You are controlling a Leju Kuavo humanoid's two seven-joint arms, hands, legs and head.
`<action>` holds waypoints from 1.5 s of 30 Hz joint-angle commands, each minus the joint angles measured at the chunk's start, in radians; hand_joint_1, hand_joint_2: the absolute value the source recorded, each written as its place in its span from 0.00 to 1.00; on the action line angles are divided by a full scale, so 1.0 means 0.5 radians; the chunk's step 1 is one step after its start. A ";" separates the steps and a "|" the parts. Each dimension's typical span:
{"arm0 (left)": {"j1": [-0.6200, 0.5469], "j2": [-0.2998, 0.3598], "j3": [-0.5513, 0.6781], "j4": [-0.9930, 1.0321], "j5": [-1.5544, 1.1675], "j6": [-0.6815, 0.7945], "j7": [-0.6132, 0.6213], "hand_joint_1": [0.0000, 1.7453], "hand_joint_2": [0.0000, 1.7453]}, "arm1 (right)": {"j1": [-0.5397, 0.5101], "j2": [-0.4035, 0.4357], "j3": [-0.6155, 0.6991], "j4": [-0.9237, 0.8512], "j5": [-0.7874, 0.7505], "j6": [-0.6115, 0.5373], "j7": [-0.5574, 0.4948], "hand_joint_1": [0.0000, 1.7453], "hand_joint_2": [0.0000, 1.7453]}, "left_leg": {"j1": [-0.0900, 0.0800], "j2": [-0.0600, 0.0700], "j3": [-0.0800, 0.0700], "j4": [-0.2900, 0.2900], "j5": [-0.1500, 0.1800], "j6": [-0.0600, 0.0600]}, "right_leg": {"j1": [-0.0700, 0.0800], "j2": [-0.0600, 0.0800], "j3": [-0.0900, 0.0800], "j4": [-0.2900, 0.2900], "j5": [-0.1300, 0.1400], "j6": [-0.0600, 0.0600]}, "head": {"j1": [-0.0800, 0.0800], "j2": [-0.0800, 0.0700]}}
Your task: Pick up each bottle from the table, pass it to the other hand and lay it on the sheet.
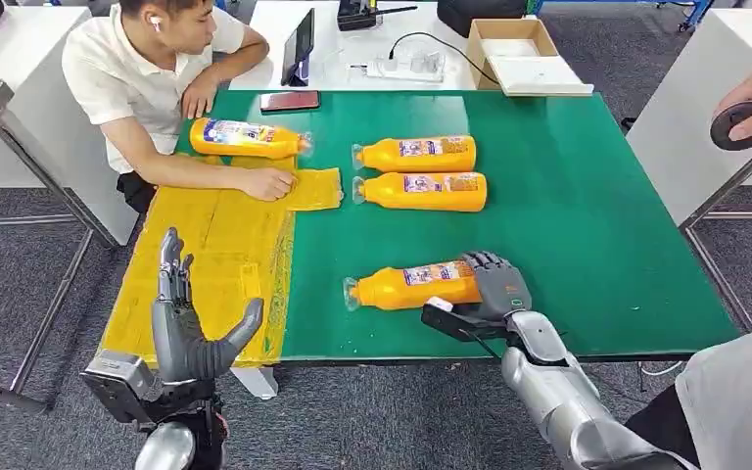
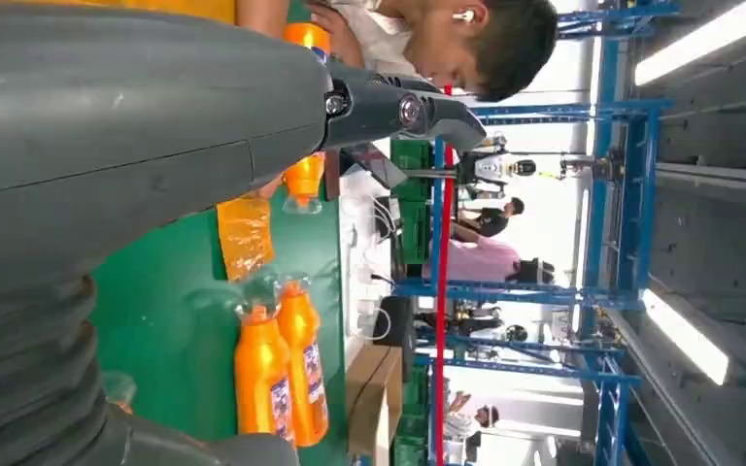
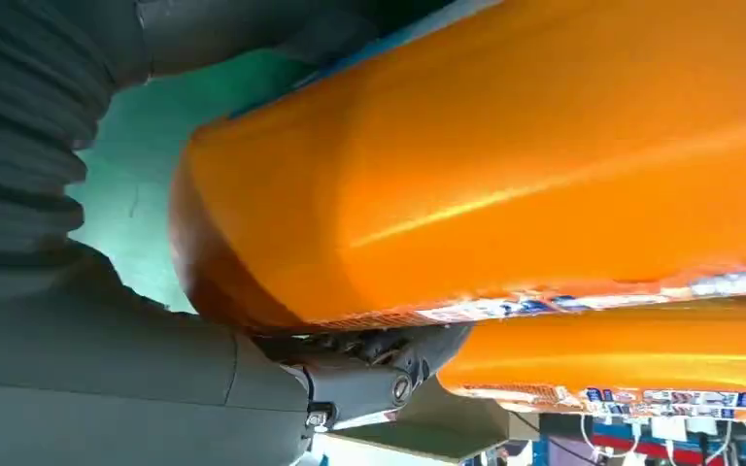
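one bottle (image 1: 247,138) just beyond the sheet (image 1: 206,264) at left, two bottles (image 1: 421,171) mid-table (image 1: 587,215), perhaps touching

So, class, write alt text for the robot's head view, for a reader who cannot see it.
The robot's right hand grips the base of an orange bottle lying on a green table; its left hand is raised open over a yellow sheet. Two bottles lie farther back, and a seated person holds the sheet beside another bottle.
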 commanded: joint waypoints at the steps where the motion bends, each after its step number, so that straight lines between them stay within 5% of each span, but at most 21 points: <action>1: -0.082 0.023 -0.027 0.150 0.004 -0.005 0.011 0.00 1.00 | 0.014 -0.049 0.133 0.244 -0.057 0.309 0.069 1.00 1.00 | 0.002 -0.005 0.005 -0.005 0.001 -0.003 | 0.003 -0.008 0.008 -0.005 -0.001 -0.004 | 0.000 0.000; 8: -0.112 0.025 -0.040 0.188 0.025 -0.014 -0.008 0.00 1.00 | 0.068 -0.049 -0.040 0.258 -0.358 0.340 -0.092 1.00 1.00 | 0.003 -0.011 0.012 -0.006 0.003 -0.004 | 0.004 -0.016 0.014 -0.009 0.000 -0.005 | 0.000 -0.001; 13: -0.070 -0.070 0.087 0.422 0.293 0.051 0.340 0.00 1.00 | 0.177 0.139 -0.225 -0.079 -0.740 -0.059 -0.361 1.00 1.00 | 0.003 -0.002 0.022 -0.008 -0.002 -0.003 | 0.004 -0.004 0.009 -0.011 -0.002 -0.003 | 0.000 0.000; 21: -0.017 -0.028 -0.044 0.683 0.476 0.118 0.354 0.00 1.00 | 0.451 0.305 -0.218 -0.780 -1.256 -0.560 -0.575 1.00 1.00 | 0.001 0.004 0.007 -0.004 -0.006 -0.003 | 0.002 0.001 0.005 -0.001 -0.004 -0.005 | -0.001 0.000; 27: -0.013 -0.030 -0.068 0.671 0.480 0.124 0.356 0.00 1.00 | 0.450 0.298 -0.207 -0.776 -1.271 -0.565 -0.577 1.00 1.00 | 0.001 -0.002 -0.010 -0.002 -0.003 0.000 | 0.001 -0.002 -0.008 0.001 -0.003 -0.002 | -0.001 0.000; 30: 0.009 0.090 -0.240 0.635 0.858 -0.259 0.611 0.00 1.00 | 0.422 0.323 -0.189 -0.725 -1.430 -0.587 -0.658 1.00 1.00 | 0.001 -0.001 -0.012 -0.002 -0.003 -0.001 | 0.000 0.000 -0.009 0.001 -0.003 -0.002 | -0.001 0.000; 33: 0.005 0.116 -0.402 0.603 0.720 -0.247 0.495 0.00 1.00 | 0.387 0.367 -0.144 -0.602 -1.475 -0.581 -0.685 1.00 1.00 | 0.000 0.003 -0.007 -0.004 -0.005 -0.003 | 0.000 0.002 -0.006 0.001 -0.005 -0.005 | 0.000 0.000; 45: -0.061 0.006 -0.355 0.478 0.721 -0.231 0.355 0.00 1.00 | 0.439 0.667 0.549 -0.162 -1.326 -0.391 -0.895 1.00 1.00 | 0.010 0.002 -0.012 -0.002 -0.005 -0.003 | 0.009 0.002 -0.011 0.000 -0.005 -0.005 | 0.000 0.000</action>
